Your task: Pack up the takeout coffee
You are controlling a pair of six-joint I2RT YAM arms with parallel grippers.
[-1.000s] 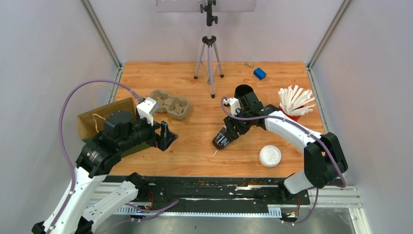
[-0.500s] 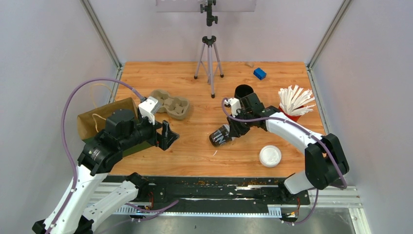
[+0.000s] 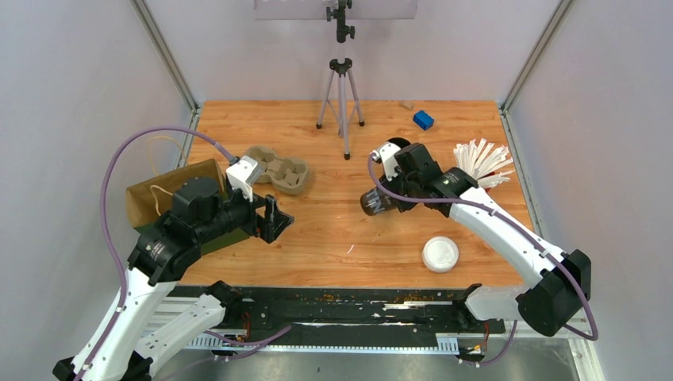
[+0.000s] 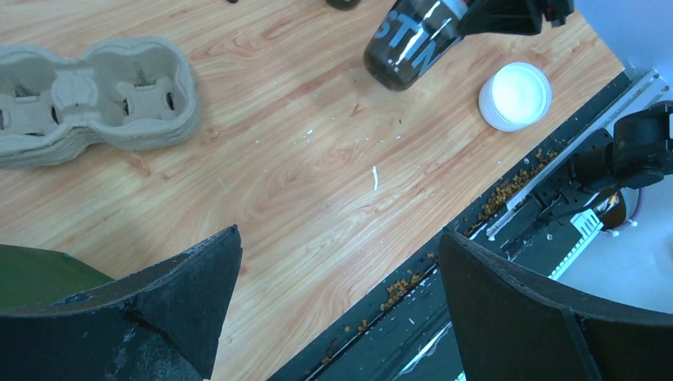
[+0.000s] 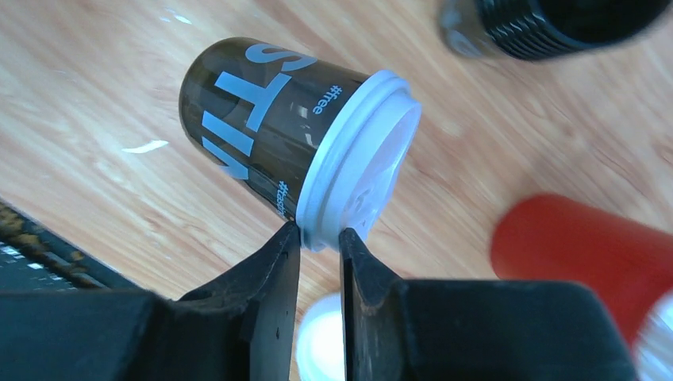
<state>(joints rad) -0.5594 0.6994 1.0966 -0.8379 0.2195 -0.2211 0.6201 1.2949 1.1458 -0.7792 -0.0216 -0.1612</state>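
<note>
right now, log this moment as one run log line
right pincer: shut on rim of lid of coffee cup, cup tilted | left pincer: open, empty | cup carrier: empty

Coffee cup: dark brown-black, bears pale blue lettering; lid white. Loose lid near the front edge: white. Block at the far right corner: blue. Carrier: grey-brown. Paper bag at the left edge: brown. Stacked cups: black, ribbed. Bench: orange wood grain.
</note>
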